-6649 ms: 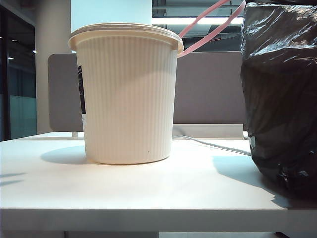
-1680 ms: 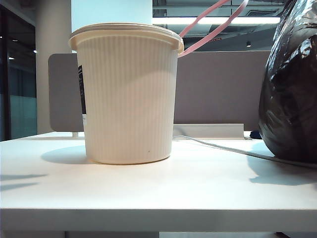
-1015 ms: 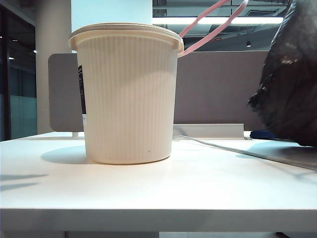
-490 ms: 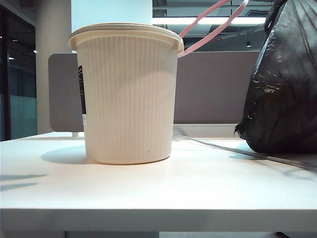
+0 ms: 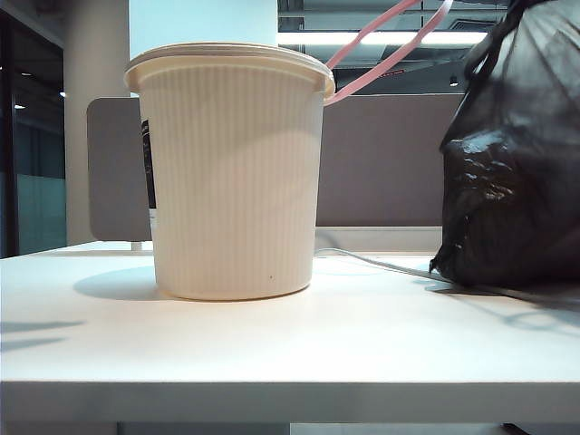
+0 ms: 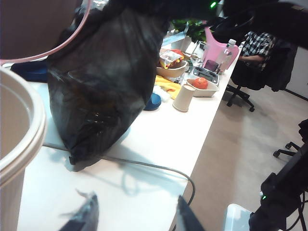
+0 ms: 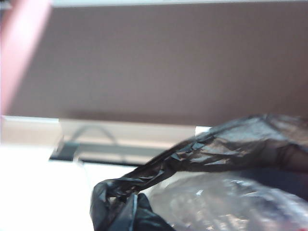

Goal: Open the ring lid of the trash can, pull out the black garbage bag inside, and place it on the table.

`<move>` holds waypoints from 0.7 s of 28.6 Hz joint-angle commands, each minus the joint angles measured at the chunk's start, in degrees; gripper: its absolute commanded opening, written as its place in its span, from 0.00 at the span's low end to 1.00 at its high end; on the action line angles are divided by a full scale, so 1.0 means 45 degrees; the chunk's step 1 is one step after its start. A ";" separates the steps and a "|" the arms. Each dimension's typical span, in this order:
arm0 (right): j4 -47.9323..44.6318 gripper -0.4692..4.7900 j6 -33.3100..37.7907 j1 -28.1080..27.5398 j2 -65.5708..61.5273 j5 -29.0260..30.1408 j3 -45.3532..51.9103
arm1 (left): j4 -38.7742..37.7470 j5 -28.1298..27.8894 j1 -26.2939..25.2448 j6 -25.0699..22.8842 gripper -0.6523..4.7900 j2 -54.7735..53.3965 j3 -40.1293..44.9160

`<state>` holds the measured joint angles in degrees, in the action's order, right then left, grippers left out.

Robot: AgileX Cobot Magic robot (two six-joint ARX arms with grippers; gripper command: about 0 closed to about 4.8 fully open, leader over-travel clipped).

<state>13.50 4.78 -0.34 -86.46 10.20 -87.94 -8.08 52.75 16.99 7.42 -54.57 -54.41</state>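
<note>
**Bag out of the can, lid ring up**

While the trash can (image 5: 234,172) stands upright on the white table (image 5: 272,349) in the exterior view, its pink ring lid (image 5: 385,43) is swung up and back from the rim on the right side. The black garbage bag (image 5: 512,172) is at the right edge, well apart from the can, its bottom at the tabletop over a grey cable (image 5: 381,264). Neither tool shows here.

From the left wrist, the left tool (image 6: 135,216) hovers over the table beside the can's rim (image 6: 29,134), its two fingers (image 6: 86,214) apart and empty. The bag (image 6: 106,86) hangs beyond them (its top runs out of frame), with the lid ring (image 6: 67,41) arcing past it.

From the right wrist, crumpled bag film (image 7: 211,159) fills the foreground before a grey-brown partition (image 7: 168,62). The right tool is not visible; its fingers are together, and whether they pinch the bag cannot be told.
</note>
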 commanded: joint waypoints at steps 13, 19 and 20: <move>-0.3381 0.09 0.0005 0.0840 0.0486 -0.0039 0.2977 | -0.0588 0.0146 0.0015 -0.0034 0.50 0.0767 -0.0024; -0.2846 0.11 0.0063 0.0933 0.0476 0.0000 0.3376 | -0.0699 0.0146 0.0015 -0.0024 0.50 0.0850 -0.0024; -0.2749 0.15 0.0005 0.0933 0.0476 0.0053 0.3376 | -0.0714 0.0146 0.0015 -0.0024 0.50 0.0850 -0.0024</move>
<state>0.84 4.91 3.81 -84.68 10.11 -72.44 -11.44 52.99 17.02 7.35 -50.89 -54.41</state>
